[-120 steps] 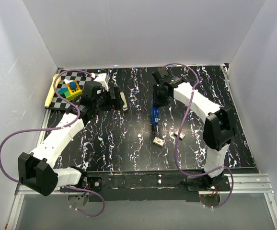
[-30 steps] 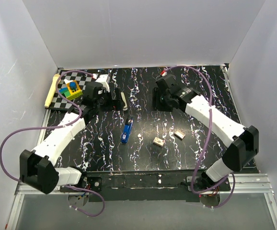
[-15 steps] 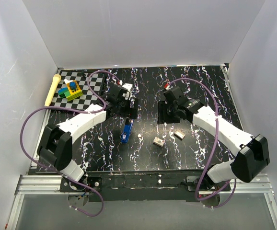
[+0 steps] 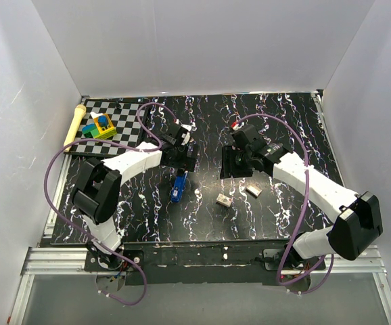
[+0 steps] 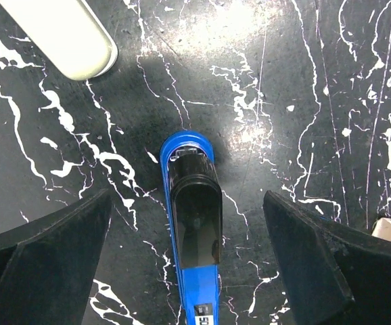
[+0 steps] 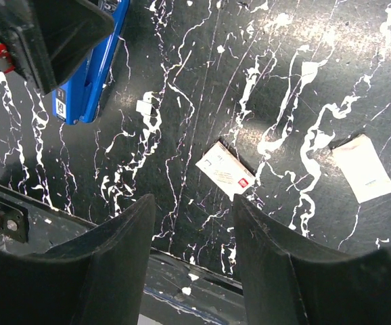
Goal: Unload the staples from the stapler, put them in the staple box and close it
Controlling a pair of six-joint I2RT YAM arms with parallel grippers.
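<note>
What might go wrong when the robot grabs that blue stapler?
The open left gripper hangs over one end of the blue stapler, not its middle, so a pinch there might make it swivel or slip. The tiny staple bit lying loose beside it could get knocked away.

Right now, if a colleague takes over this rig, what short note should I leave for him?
Left gripper: fingers wide open, empty, on either side of the blue stapler, not touching it.
Right gripper: fingers open, empty, above the table to the stapler's right.
A tiny pale bit, perhaps staples, lies beside the stapler; two small boxes lie nearby.
Done: nothing certain; the stapler looks closed.
Left: grasp it, open it, remove the staples.
</note>
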